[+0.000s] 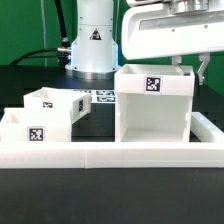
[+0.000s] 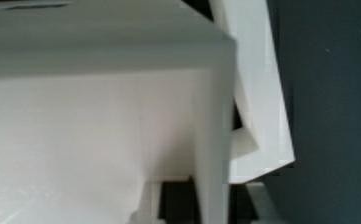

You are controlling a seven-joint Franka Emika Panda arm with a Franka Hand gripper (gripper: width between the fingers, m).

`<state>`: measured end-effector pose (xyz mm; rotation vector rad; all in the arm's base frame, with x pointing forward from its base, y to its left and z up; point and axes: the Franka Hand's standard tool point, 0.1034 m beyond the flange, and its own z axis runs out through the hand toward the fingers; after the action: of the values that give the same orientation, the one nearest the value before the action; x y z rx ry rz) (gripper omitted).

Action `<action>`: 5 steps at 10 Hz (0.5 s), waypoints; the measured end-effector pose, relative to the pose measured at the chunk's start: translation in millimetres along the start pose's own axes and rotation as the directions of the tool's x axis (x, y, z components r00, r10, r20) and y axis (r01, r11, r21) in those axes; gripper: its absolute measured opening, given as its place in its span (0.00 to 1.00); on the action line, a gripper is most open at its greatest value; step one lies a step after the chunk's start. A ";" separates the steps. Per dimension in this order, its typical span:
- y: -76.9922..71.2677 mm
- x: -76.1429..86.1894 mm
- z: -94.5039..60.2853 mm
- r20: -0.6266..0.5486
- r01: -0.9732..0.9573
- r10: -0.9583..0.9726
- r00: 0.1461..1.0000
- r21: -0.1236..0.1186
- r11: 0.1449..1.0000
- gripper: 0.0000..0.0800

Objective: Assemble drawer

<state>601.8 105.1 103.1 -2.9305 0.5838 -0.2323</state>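
The drawer's large white cube-like housing (image 1: 155,108) stands open-topped at the exterior view's right, with a tag on its front. Two small open-topped trays, one farther back (image 1: 57,104) and one nearer with a tag (image 1: 33,130), sit to its left. My gripper (image 1: 190,67) reaches down over the housing's far right wall. In the wrist view the housing's thin wall (image 2: 216,120) runs between my two dark fingers (image 2: 175,203), which press against it on both sides. My gripper (image 2: 212,195) is shut on that wall.
A long low white L-shaped wall (image 1: 110,155) runs along the front and up the right side, with the housing and trays against it. The marker board (image 1: 103,97) lies behind them. The arm's base (image 1: 92,40) stands at the back.
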 end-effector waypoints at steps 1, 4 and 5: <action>1.5 2.9 -0.6 -0.011 -0.028 0.028 1.000 0.000 1.000 0.05; 3.0 6.9 -2.8 -0.021 -0.145 0.145 0.989 0.014 0.989 0.05; 0.9 6.6 -3.4 -0.018 -0.203 0.203 0.979 0.021 0.979 0.05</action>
<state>606.9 101.3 107.1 -2.8263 0.8720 -0.2417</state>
